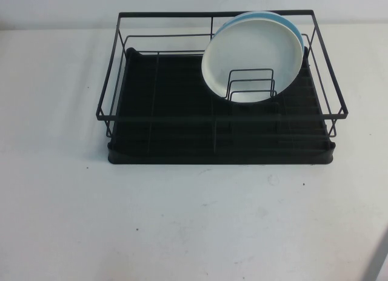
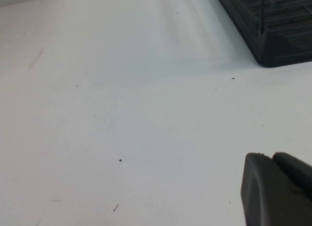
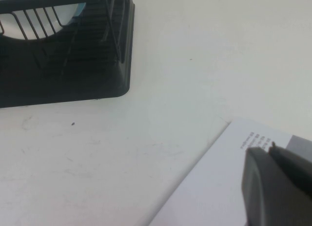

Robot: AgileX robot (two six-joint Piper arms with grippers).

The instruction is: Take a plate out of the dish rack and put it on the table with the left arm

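The white plate [image 1: 251, 57] leans upright in the dish rack [image 1: 221, 90] toward the worktop's [image 1: 182, 220] far edge, against a light blue plate [image 1: 290, 23]. The left end effector [image 2: 278, 189] and right end effector [image 3: 278, 184] hover near the front corners, well apart from it; both are shut and empty.

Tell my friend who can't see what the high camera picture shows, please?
A white plate stands on edge in a black wire dish rack on a white table, with a light blue plate right behind it. Neither the left gripper nor the right gripper shows in this view.
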